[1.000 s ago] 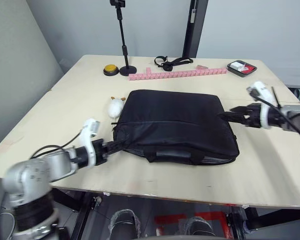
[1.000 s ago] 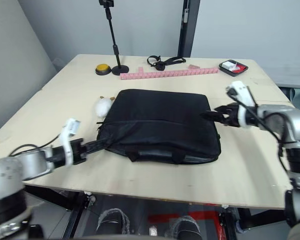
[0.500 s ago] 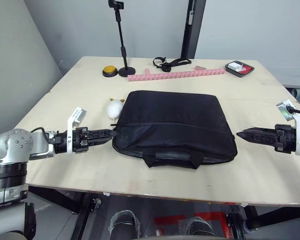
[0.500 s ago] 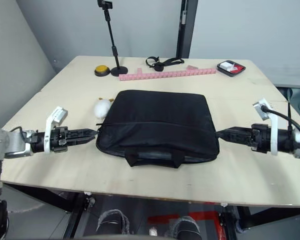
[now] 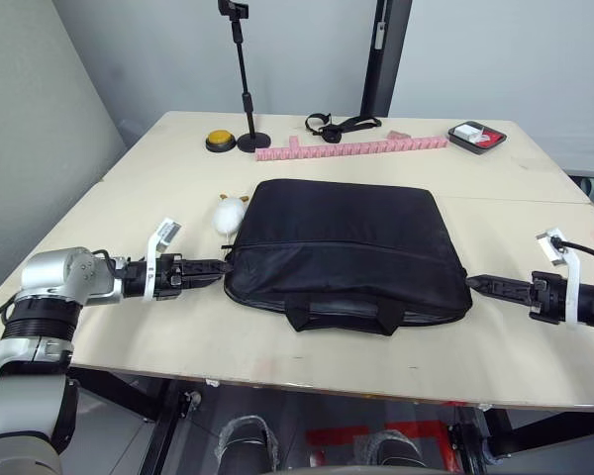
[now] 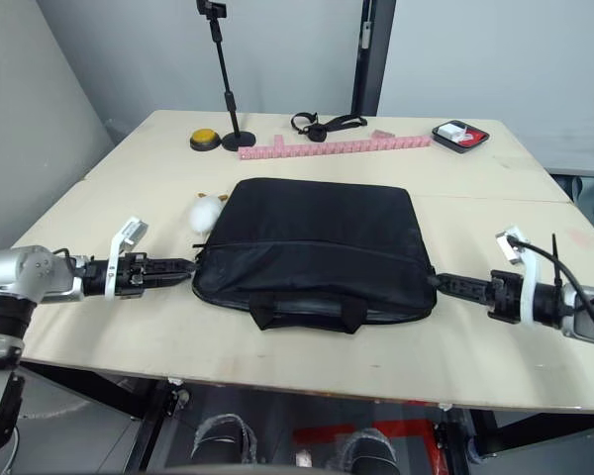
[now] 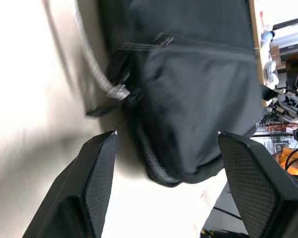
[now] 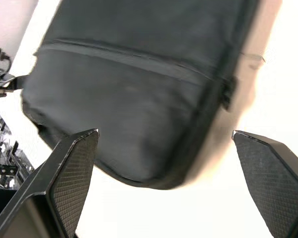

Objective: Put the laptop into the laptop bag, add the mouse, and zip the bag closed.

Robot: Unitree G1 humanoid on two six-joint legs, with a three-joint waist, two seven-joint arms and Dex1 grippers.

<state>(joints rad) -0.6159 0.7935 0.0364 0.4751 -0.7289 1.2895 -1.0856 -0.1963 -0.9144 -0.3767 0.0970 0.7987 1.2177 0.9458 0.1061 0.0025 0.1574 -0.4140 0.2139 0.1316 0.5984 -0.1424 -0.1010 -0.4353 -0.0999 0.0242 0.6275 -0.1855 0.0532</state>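
The laptop bag (image 5: 347, 250) is lying flat in the middle of the table (image 5: 129, 198), unzipped, with its strap handles (image 5: 345, 313) hanging over the edge that faces the robot. Nothing silver is showing along its seams, so whether a laptop is sitting inside cannot be told.

The left gripper (image 5: 218, 266) is reaching in low over the table toward the bag's left end, its tips sitting just beside the bag's near left corner. In the left wrist view its two black fingers (image 7: 97, 171) are standing wide apart, released, with the bag's corner and a zipper pull (image 7: 120, 92) lying in the gap ahead of them and nothing gripped.

The right gripper (image 5: 478, 284) is stretching in from the bag's right end, its tips just beside the bag's near right corner. In the right wrist view its fingers (image 8: 72, 171) are also spread wide and released, the bag's end filling the space between them without being grasped.

A lumpy white soft toy (image 5: 228, 214) with orange bits is resting against the bag's far left corner. Beyond the bag, a long pink ruler (image 5: 351, 148) is lying across the table, with a yellow button (image 5: 219, 141), a black stand (image 5: 247, 104), a black strap (image 5: 339, 125) and a small dark tray (image 5: 477, 136) holding something red and white farther back.
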